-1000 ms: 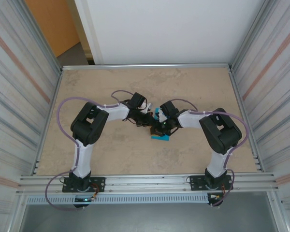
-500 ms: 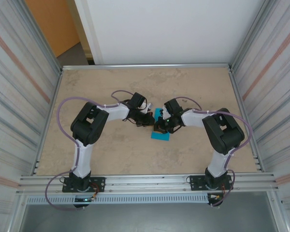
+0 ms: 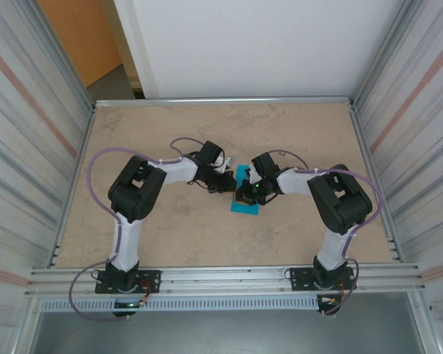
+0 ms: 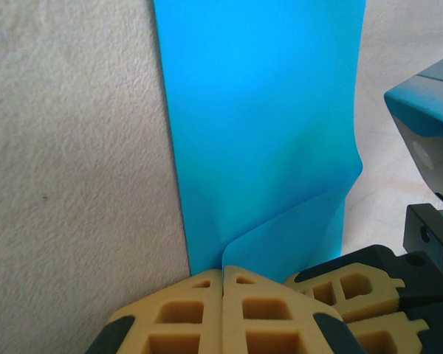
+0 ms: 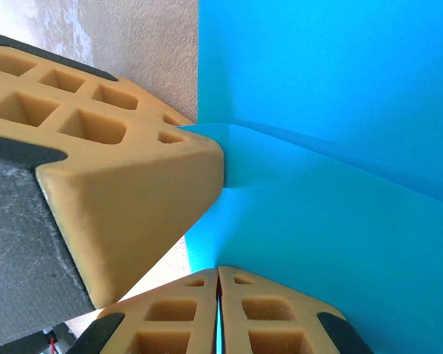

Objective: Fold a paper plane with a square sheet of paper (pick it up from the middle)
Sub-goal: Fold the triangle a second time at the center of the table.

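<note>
Two grippers on the square sheet of paper (image 3: 245, 209), mid-table (image 3: 155, 243), between the arms. Left gripper (image 4: 223, 274): clamped tight, nipping the end of a raised teal flap. Right gripper (image 5: 218, 274): nearly closed, thin teal line showing through the gap, pressing down on the same sheet, not gripping it. Fingertips of the two almost touching; left finger pad (image 5: 125, 184) right against the fold in right wrist view. Rest of sheet flat on the table as a narrow strip, one curled layer lifted at the grip end. From above: largely covered by both grippers, teal peeking out near and far.
</note>
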### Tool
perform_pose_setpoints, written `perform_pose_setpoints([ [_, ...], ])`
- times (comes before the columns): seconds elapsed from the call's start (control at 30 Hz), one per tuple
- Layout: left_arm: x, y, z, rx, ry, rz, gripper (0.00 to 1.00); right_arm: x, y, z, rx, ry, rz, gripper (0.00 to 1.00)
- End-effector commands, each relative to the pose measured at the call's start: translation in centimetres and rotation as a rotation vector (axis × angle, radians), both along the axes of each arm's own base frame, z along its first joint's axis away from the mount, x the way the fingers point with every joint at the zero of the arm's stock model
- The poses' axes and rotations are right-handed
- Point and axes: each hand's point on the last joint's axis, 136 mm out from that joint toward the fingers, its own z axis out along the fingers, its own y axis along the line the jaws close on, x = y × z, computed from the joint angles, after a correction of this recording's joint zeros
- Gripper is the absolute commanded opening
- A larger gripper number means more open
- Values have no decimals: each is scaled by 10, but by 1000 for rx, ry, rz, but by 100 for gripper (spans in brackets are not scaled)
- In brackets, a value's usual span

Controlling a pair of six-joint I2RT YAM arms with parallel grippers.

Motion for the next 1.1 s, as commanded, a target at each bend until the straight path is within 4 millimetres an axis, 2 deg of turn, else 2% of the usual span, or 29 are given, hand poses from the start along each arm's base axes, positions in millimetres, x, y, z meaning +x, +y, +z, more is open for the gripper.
perform_pose_setpoints([
  [0.0, -7, 16, -21, 104, 47, 26, 6, -28, -27, -41, -140, 134, -51, 10],
  [0.03, -4, 15, -18, 98, 44, 32, 7, -29, -28, -41, -144, 139, -54, 10],
  [0.07, 2, 11, 4, 68, 1, 38, 10, -29, -29, -42, -147, 145, -57, 10],
  [0.17, 10, 14, 32, 52, -59, 76, 15, -31, -30, -44, -153, 157, -60, 10],
  [0.27, 15, 25, 49, 59, -99, 135, 21, -31, -30, -45, -156, 163, -62, 10],
  [0.33, 13, 32, 52, 59, -105, 165, 22, -31, -31, -46, -160, 166, -64, 10],
  [0.47, -3, 37, 52, 15, -63, 203, 17, -32, -31, -47, -163, 174, -68, 10],
  [0.77, -63, 24, 35, -58, 79, 160, 2, -32, -32, -49, -165, 192, -82, 8],
  [1.07, -74, 14, 22, -89, 136, 134, 0, -32, -32, -51, -167, 207, -93, 6],
])
